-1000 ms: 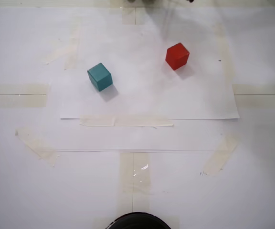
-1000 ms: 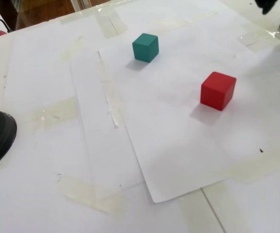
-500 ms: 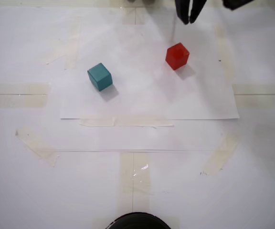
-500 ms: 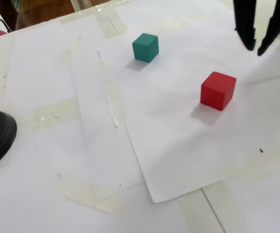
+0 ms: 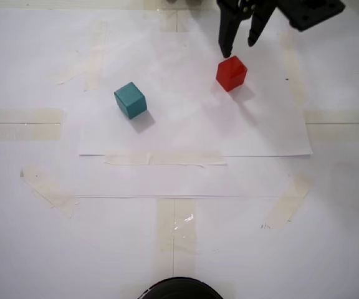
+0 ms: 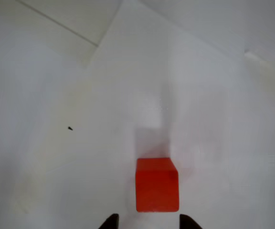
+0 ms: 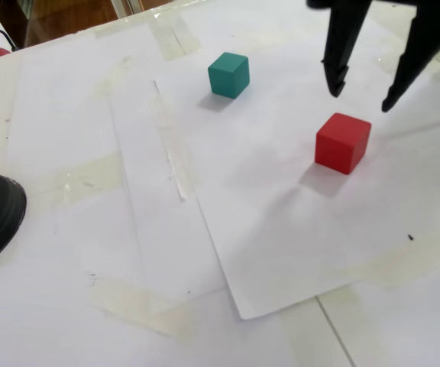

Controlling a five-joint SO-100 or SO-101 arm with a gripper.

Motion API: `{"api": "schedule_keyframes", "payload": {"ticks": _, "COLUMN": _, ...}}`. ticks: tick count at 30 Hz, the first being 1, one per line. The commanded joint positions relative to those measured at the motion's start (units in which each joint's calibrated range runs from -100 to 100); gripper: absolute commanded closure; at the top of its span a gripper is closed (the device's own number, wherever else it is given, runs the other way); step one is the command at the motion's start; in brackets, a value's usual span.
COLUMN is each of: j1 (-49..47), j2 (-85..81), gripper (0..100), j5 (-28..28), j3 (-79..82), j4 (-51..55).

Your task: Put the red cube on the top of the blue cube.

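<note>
A fixed view: gripper (image 5: 239, 50) is partly open, nothing held, tips poised just above the red cube (image 5: 231, 73) on its far side. Blue cube (image 5: 130, 99) is seen well apart to the left, path between them clear.

Wrist view: red cube (image 6: 157, 184) is centred between both fingertips (image 6: 110, 221), a short way ahead.

Another fixed view: gripper (image 7: 360, 90) is raised over red cube (image 7: 343, 142), no contact; a straight descent is judged sufficient. Blue cube (image 7: 228, 74) sits on the same paper sheet (image 7: 281, 229).
</note>
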Motion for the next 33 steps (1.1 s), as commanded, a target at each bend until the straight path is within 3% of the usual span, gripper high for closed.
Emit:
{"api": "schedule_keyframes", "payload": {"ticks": 1, "j1": -0.2, "j2": 0.4, "gripper": 77, "j5": 0.5, "j3": 2.3, "j4": -2.6}}
{"api": "schedule_keyframes", "payload": {"ticks": 12, "j1": -0.7, "j2": 3.7, "gripper": 64, "j5": 1.7, "j3": 3.7, "j4": -7.3}}
{"api": "schedule_keyframes", "payload": {"ticks": 33, "j1": -2.2, "j2": 11.0, "gripper": 68, "j5": 1.6, "j3": 5.4, "j4": -13.5}}
